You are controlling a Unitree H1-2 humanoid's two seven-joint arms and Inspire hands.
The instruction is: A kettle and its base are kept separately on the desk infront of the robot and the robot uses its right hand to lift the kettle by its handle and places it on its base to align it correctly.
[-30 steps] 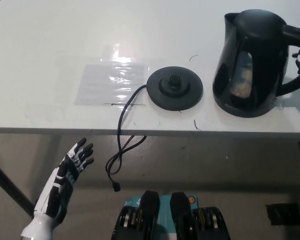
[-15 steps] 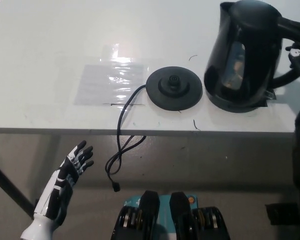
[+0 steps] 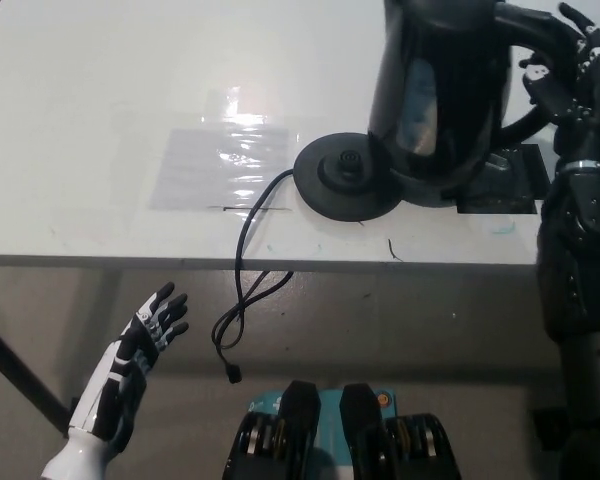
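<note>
I see my right hand [image 3: 565, 70] gripping the kettle [image 3: 440, 95] by its handle, now lifted leftward, overlapping the base [image 3: 342, 178]; left hand [image 3: 145, 330] hangs open below the bench [image 3: 100, 120].

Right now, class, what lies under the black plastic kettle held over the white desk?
Under the black plastic kettle, lifted by the black right robot hand, sit the round black base's right edge and a dark shadow on the white desk. The base's rim there is covered.
</note>
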